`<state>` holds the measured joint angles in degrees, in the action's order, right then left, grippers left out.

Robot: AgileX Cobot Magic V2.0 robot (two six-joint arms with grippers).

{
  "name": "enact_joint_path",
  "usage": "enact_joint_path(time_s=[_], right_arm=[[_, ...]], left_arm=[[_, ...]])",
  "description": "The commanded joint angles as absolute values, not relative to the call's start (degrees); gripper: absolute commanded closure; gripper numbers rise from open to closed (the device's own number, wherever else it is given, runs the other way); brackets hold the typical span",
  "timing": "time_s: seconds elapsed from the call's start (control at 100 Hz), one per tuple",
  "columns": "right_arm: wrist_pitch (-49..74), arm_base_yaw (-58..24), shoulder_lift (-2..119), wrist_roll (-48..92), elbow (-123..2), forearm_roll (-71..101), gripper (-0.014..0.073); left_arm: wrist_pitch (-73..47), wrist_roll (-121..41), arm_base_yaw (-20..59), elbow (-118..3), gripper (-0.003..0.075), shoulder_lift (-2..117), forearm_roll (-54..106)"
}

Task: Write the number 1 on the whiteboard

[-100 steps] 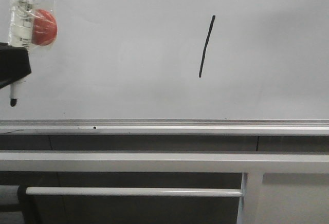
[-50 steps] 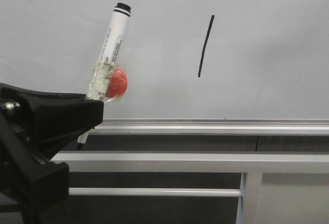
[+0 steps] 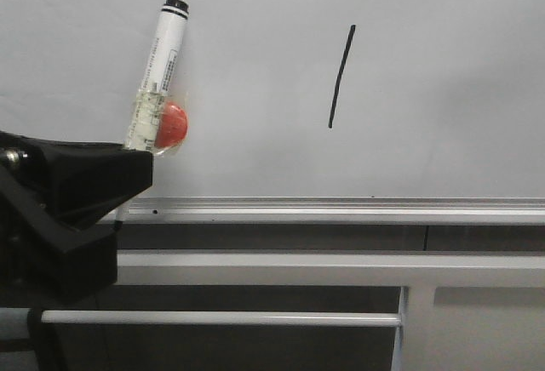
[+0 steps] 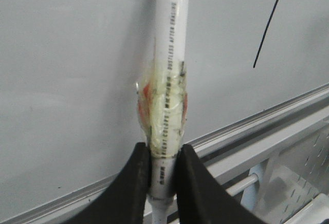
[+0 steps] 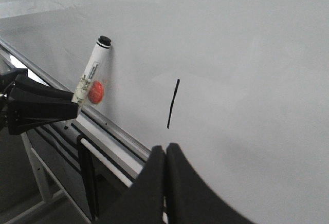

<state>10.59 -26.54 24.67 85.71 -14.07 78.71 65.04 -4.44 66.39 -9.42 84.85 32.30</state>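
Observation:
The whiteboard fills the upper part of the front view. The number 1 is a thin black slanted stroke right of centre, also seen in the left wrist view and the right wrist view. My left gripper is shut on a white marker wrapped in tape with a red ball. The marker stands tilted at the board's lower left, well left of the stroke, its black-banded end up. My right gripper is shut on nothing, away from the board.
A silver rail runs along the board's bottom edge. Grey frame bars and a thin white rod lie below it. A perforated panel shows beneath the rail in the left wrist view.
My left gripper dropped and swung in from the far left with the marker, tilting it, then shifted back left and slightly up. The stroke is unchanged.

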Motion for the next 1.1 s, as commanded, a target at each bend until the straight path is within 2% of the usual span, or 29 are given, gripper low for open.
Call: enact_joint_path(time_s=[0.0,0.7,1.09], right_arm=[[9.22,-26.50,24.72,86.26,-14.91,79.93,0.0658],[9.82,-26.50,24.72,86.26,-14.78,80.39,0.0658],[10.73,-26.50,24.72,86.26,-14.78,80.39,0.0658]], left_arm=[[79.33,-4.41,66.91,-11.00,0.0741,82.37,32.51],[79.33,-6.68,66.77,-13.26,0.0741,80.51,37.28],[79.33,-5.72,65.30,-15.65,0.0741,83.67,37.43]])
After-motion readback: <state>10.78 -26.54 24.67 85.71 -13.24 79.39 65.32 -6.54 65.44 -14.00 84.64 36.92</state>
